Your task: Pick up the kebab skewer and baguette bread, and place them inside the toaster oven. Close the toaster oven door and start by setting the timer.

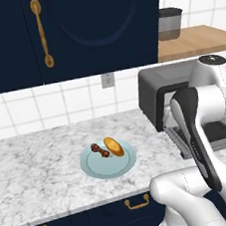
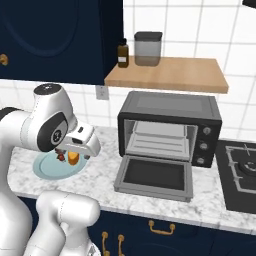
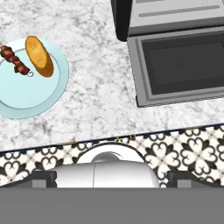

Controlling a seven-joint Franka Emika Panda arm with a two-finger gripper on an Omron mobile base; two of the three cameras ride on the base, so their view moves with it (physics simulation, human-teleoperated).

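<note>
Marble surface [image 1: 35, 159] carried a pale blue plate [image 1: 94, 170] near its front edge, and on the plate lay the kebab skewer [image 1: 100, 150] and the baguette bread [image 1: 113, 146] side by side. In the hand view the skewer [image 3: 15, 61] was cut off by the left border, while the loaf [image 3: 39, 56] ran along the same slant just beside it. To the plate's right, with bare marble between them, stood the toaster oven [image 2: 170, 127], its toaster oven door [image 2: 155, 177] dropped flat onto the surface and reaching almost to the front edge. The cavity was open and its wire rack [image 2: 157, 140] showed. In the left base view the white arm hid most of the oven and its door. In the right base view the arm's wrist covered part of the plate. The tool's fingers were hard to make out, so whether it was open or closed could not be told; it held nothing visible.
</note>
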